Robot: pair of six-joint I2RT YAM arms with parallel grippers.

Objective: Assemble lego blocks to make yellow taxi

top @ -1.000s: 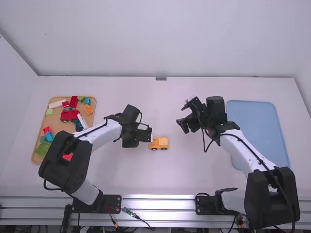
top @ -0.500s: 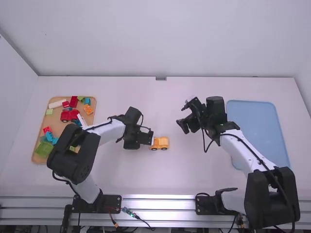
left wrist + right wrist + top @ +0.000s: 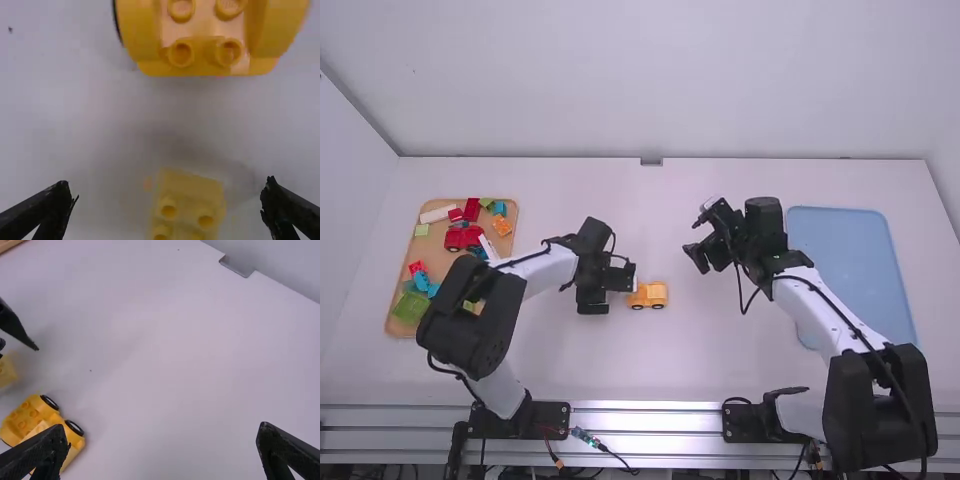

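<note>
My left gripper (image 3: pixel 612 287) is low over the table, left of the yellow wheeled lego piece (image 3: pixel 647 295). In the left wrist view the left gripper (image 3: pixel 167 195) is open, and a pale yellow studded brick (image 3: pixel 190 207) lies between its fingertips, touching neither. The wheeled piece (image 3: pixel 205 50) stands apart from that brick. My right gripper (image 3: pixel 698 240) stays above the table, up and to the right of the wheeled piece. In the right wrist view the right gripper (image 3: pixel 161 436) is open and empty, with the wheeled piece (image 3: pixel 32 415) partly behind one finger.
A wooden tray (image 3: pixel 392 315) at the left holds several red, green, blue, orange and white blocks. A blue tray (image 3: pixel 850 260) lies at the right, partly under the right arm. The left arm reaches over the wooden tray's near side.
The left arm's elbow has swung right, uncovering more of the wooden tray, and the left gripper has moved slightly right and down toward the table. The right arm has kept still.
</note>
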